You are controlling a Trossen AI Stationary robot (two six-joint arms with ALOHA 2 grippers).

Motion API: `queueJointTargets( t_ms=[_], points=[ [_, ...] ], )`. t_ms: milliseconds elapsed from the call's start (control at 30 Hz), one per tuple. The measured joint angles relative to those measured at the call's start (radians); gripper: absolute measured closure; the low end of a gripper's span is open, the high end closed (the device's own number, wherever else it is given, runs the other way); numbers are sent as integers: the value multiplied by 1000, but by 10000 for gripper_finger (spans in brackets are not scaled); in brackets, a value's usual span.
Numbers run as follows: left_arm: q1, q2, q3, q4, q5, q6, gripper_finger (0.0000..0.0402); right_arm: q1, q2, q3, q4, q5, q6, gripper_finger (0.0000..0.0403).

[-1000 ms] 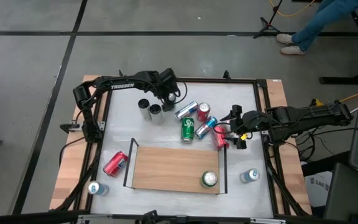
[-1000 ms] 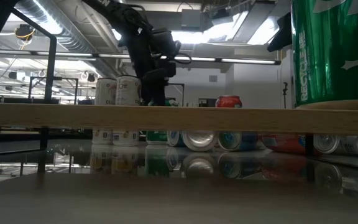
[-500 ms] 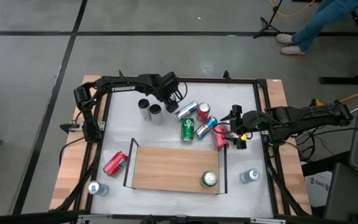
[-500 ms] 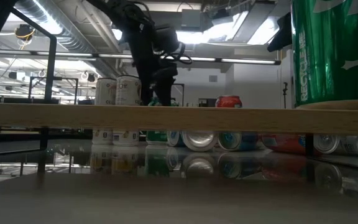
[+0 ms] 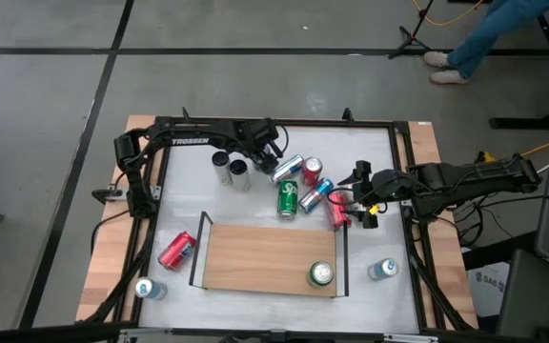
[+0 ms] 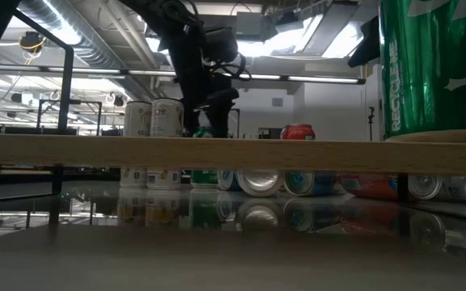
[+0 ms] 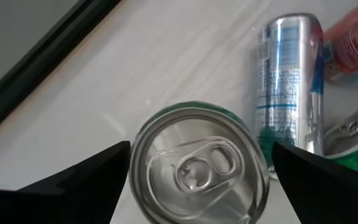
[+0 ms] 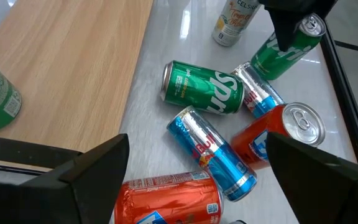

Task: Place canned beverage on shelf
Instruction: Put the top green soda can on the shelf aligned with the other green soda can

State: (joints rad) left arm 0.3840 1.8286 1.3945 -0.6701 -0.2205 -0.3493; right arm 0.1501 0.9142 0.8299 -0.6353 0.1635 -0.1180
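Clock read on the high view, 12 at the table's far edge.

Near 12 o'clock on the table [image 5: 379, 152]: left gripper [image 5: 269, 150], released, fingers spread wide to either side of the upright green can [image 7: 197, 168] and reaching down over its top. Whether either finger touches the can's side cannot be told. Lying just at 4 o'clock of that can: silver can [image 5: 286, 169], and next to it at 3 o'clock, upright red can [image 5: 311, 171]. At 9 o'clock of the left gripper, close by: two white cans [image 5: 230, 168], upright, side by side.

At 3 o'clock on the table: right gripper [image 5: 358, 198], also released, jaws wide, pointing toward 9 o'clock. Lying red can [image 8: 166, 199] on its side just ahead of the open fingers, not pinched. Beyond it toward 9 o'clock: blue can [image 5: 316, 194] and lying green can [image 5: 288, 199], both on their sides, touching or nearly so.

At 6 o'clock: shelf [image 5: 255, 257], raised above the table, black rails at its 3 and 9 o'clock ends. Standing upright in its 5 o'clock corner: shelved can [image 5: 321, 274], green, filling the right edge of the low view. Rest of the board bare.

Off the shelf at its 9 o'clock end: another red can [image 5: 177, 250], on its side. Near the table's 7 and 4 o'clock corners: one silver-topped can each [image 5: 146, 288], upright.
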Motion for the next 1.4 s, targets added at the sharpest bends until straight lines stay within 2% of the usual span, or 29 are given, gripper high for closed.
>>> queueJointTargets(
  t_ms=[233,433,633,933,1400],
  points=[
    [6,0,0,0,-5,-120,24,0,0,0,0,0,0,36],
    [6,0,0,-1,-6,-198,41,0,0,0,0,0,0,36],
    [5,0,0,-2,4,-193,57,0,0,0,0,0,0,36],
    [-16,0,0,-3,3,-66,58,0,0,0,0,0,0,36],
    [-20,0,0,-2,3,-66,58,0,0,0,0,0,0,36]
  ],
)
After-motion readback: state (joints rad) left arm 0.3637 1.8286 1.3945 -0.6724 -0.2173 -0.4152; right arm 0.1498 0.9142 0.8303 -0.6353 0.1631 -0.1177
